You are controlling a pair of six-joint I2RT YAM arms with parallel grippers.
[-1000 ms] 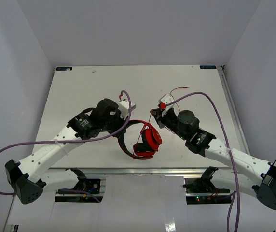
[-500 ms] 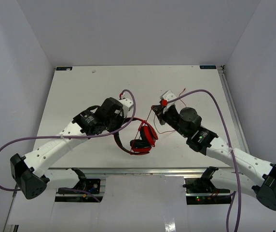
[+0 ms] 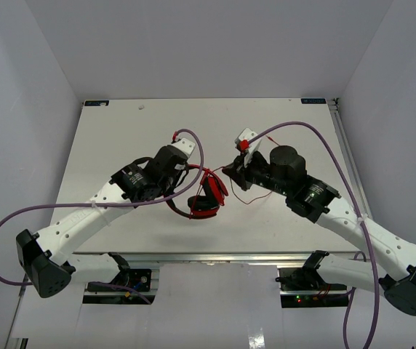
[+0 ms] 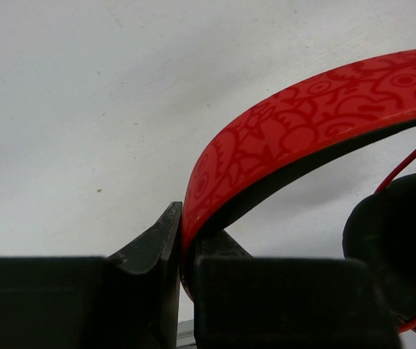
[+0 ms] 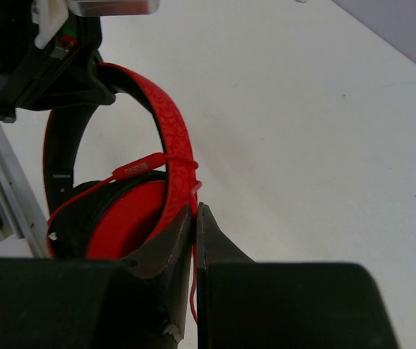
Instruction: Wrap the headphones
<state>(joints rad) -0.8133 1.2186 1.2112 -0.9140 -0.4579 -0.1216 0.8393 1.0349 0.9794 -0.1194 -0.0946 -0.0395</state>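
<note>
Headphones (image 3: 202, 196) of red plastic with black ear pads sit over the middle of the white table (image 3: 121, 131), between both arms; whether the earcups rest on the surface cannot be told. Left gripper (image 4: 186, 229) is clamped tight on the patterned red headband (image 4: 302, 131), one finger on each side. Thin red cable (image 5: 141, 168) crosses the headband and runs down between the fingers of the right gripper (image 5: 196, 218), which is pinched closed on it beside the red earcup (image 5: 124, 218).
</note>
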